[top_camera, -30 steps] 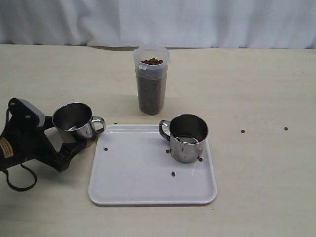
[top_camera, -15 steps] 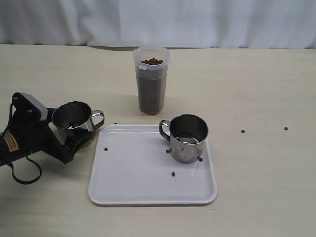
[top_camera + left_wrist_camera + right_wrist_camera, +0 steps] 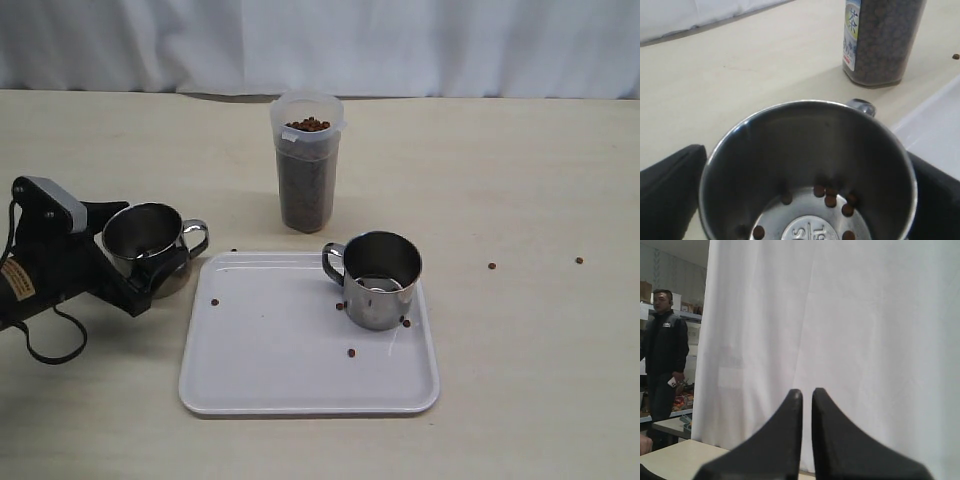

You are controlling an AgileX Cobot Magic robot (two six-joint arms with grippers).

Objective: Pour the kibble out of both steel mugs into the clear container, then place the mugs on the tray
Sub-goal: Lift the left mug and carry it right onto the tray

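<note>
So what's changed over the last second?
The left gripper, still clamped around the left mug, swung its wrist up and back, carrying the mug slightly left, away from the tray. Nothing was newly taken hold of or let go. The mug on the tray, the container and the spilled kibble stayed put.

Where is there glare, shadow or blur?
Exterior view: even light, sharp, only soft shadows around the flat white rectangular tray. Left wrist view: streaked reflections inside the gripped shiny steel mug. Right wrist view: the black right gripper dark against a bright white curtain.
</note>
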